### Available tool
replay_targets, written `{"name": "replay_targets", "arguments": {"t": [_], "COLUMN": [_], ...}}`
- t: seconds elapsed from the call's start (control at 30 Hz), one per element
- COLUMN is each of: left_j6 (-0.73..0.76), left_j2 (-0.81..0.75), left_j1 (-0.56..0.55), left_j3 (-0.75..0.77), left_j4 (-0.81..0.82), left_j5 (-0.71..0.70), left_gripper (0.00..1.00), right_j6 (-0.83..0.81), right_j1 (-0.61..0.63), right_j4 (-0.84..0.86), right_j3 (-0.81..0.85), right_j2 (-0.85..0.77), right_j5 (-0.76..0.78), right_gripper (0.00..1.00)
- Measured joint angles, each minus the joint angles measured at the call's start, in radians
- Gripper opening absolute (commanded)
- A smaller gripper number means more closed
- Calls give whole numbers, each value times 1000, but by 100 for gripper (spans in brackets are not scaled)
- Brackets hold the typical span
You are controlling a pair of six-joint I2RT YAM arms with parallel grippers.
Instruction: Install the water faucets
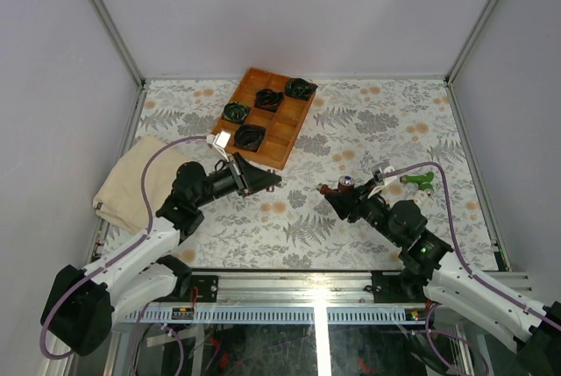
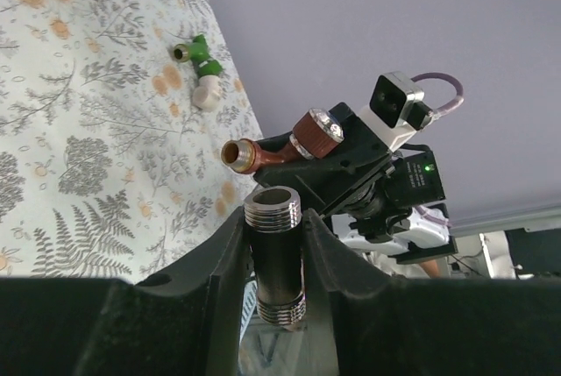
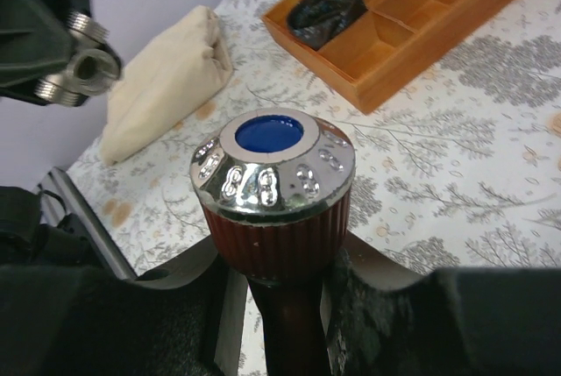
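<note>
The left gripper [image 1: 266, 183] and the right gripper [image 1: 337, 193] each pinch something in the top view; the bright green faucet [image 1: 419, 180] lies near the flowery table's [image 1: 368, 236] right edge. Left wrist: a short black silver-threaded pipe [image 2: 274, 258] is pinched. Right wrist: the dark red-brown faucet [image 3: 272, 237] is pinched.

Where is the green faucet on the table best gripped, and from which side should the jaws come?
Probably on its green middle body, from straight above. The green faucet lies flat on the table, so only its top and sides are free. Close the jaws across its narrow width, keeping clear of the white piece next to it.
</note>
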Motion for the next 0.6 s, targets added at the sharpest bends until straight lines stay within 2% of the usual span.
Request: {"name": "replay_targets", "arguments": {"t": [0.13,0.37,0.6], "left_j6": [-79,-298,-397], "left_j2": [68,197,231], "left_j1": [11,13,13], "left_j3": [-17,-36,-36], "left_j4": [146,509,670], "left_j5": [52,161,219], "left_gripper": [0,0,0], "right_j6": [8,48,69], "right_j1": [0,0,0], "right_j4": [77,310,465], "right_j3": [0,-1,11], "right_j2": [4,49,133], "right_j5": [-60,-193,-283], "right_gripper": [0,0,0]}}
